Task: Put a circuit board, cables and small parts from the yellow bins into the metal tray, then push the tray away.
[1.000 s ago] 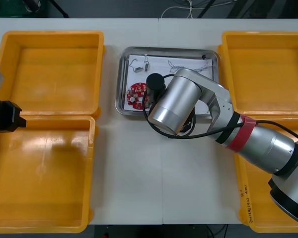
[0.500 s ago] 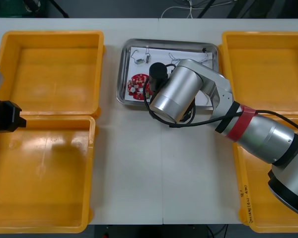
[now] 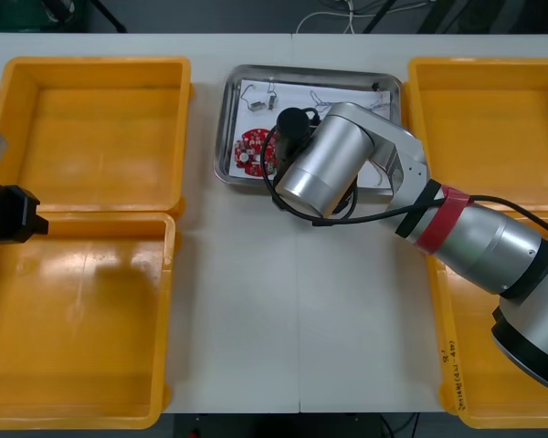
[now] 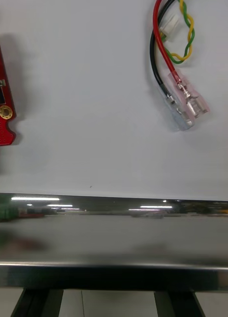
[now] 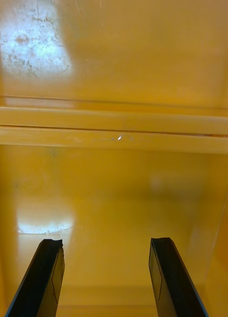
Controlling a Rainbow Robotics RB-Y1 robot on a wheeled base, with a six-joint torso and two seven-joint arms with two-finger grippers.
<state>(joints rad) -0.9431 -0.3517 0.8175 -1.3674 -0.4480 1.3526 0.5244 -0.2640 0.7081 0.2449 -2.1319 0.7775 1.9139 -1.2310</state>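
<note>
On the light table [image 3: 292, 301], my left gripper [image 5: 105, 242] hangs open over the yellow plastic bins [image 3: 96, 128] at the left edge. The shiny white-lined metal tray [image 3: 222, 137] sits at the far edge, its near wall right in front of my right gripper [image 4: 106, 295], fingers spread and empty. Inside lie the round red circuit board [image 3: 251, 153] and red-and-yellow cable [image 4: 188, 99].

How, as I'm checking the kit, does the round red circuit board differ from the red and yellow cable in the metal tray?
The round red circuit board is a flat disc; the red and yellow cable is twisted wire with metal terminals. The board lies left, the cable to its right. Both rest on the metal tray's white inside.
</note>
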